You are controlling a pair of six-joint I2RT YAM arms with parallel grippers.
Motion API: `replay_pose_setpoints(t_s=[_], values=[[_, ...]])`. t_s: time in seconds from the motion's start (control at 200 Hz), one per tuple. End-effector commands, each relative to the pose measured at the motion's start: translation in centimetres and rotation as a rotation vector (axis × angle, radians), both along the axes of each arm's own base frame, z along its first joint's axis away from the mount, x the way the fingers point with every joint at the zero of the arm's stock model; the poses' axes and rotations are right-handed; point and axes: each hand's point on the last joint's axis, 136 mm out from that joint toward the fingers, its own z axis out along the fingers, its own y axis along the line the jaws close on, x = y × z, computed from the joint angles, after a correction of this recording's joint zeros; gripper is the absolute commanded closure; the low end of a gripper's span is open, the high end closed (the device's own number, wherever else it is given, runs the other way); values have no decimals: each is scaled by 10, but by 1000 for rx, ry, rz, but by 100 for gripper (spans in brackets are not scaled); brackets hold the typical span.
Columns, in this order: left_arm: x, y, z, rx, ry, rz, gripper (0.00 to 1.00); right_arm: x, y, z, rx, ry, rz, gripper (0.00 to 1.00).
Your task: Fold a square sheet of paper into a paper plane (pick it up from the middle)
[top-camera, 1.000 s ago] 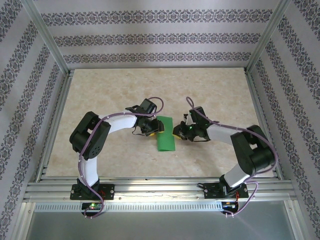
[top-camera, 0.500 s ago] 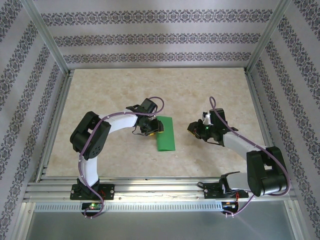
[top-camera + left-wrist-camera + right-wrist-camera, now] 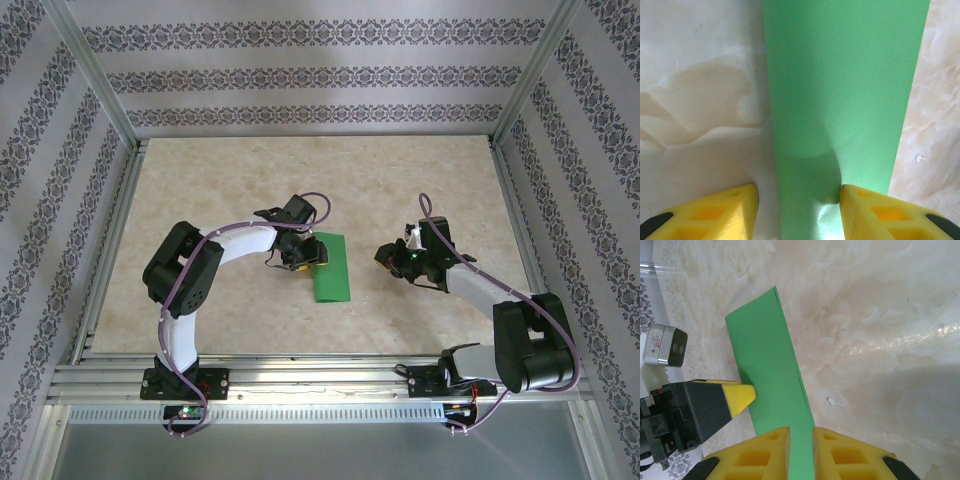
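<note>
The sheet of paper (image 3: pixel 332 268) lies flat near the middle of the desk (image 3: pixel 220 190) (a long oblong, not a square). The left gripper (image 3: pixel 303 256) sits low at its left edge, jaws wide, one fingertip (image 3: pixel 875 212) over the paper. The right gripper (image 3: pixel 386 256) is well apart from it, toward the desk's right edge, jaws narrow and holding nothing.
</note>
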Motion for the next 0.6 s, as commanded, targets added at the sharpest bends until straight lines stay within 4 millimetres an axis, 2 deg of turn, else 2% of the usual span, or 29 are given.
replay_pose_setpoints(t_s=[0.0,0.595], values=[[-4,8,-14,72,27,-27,52,-4,0,-5,5,15,4,81],[-7,7,-27,112,56,-12,51,-5,0,-7,10,23,9,79]])
